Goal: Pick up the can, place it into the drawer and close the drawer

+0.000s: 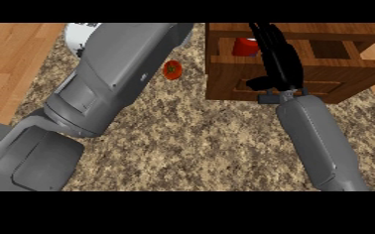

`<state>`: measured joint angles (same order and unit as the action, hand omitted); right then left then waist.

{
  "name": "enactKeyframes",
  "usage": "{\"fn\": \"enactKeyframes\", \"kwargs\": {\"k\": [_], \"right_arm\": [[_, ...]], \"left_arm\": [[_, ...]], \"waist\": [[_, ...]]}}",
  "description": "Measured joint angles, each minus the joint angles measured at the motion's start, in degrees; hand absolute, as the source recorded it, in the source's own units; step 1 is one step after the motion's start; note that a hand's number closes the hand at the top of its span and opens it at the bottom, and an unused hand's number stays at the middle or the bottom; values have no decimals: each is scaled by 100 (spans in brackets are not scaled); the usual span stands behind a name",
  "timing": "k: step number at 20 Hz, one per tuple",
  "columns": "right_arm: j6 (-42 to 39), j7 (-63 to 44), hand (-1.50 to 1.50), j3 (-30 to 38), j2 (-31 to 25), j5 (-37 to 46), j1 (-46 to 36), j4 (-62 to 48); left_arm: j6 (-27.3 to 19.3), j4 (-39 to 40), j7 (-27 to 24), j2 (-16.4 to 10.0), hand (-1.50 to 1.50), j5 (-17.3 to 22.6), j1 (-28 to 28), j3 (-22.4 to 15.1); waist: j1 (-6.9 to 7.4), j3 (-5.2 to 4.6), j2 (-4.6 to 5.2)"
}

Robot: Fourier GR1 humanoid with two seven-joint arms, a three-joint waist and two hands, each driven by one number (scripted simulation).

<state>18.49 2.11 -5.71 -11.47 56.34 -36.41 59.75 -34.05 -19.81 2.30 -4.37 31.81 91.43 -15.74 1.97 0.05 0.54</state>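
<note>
**Red can inside the open drawer, our right hand stretched out beside it**

Our black right hand [282,64] reaches over the brown wooden drawer [234,87] with fingers straight, holding nothing. The red cylindrical can [244,47] stands in a compartment just left of the fingers; we cannot tell if they touch. We judge the placing done, and the hand, lying across the drawer's front, looks well set to push it shut. We can read no brand or writing on the can. Farther left of the hand, a small round red tomato [172,70] lies on the speckled stone table [190,139] beside our grey left forearm [117,74], whose hand is out of view.
</note>
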Motion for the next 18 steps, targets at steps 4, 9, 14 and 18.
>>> {"fn": "enactKeyframes", "kwargs": {"k": [4,9,14,18], "right_arm": [[592,7,-150,216,91,218,-539,-836],[1256,105,-150,482,143,368,-1187,-1821],[1647,59,-150,672,156,521,-1896,-2681],[1756,90,-150,781,124,582,-2327,-3232]], "left_arm": [[102,-217,147,-250,-150,-68,-170,-9],[176,-602,399,-433,-150,-141,-446,-71],[303,-978,596,-689,-150,-200,-712,-110],[375,-1323,712,-855,-150,-231,-964,-140]], "waist": [[49,0,-7],[147,0,-11],[233,-7,-5],[298,-2,24]]}}
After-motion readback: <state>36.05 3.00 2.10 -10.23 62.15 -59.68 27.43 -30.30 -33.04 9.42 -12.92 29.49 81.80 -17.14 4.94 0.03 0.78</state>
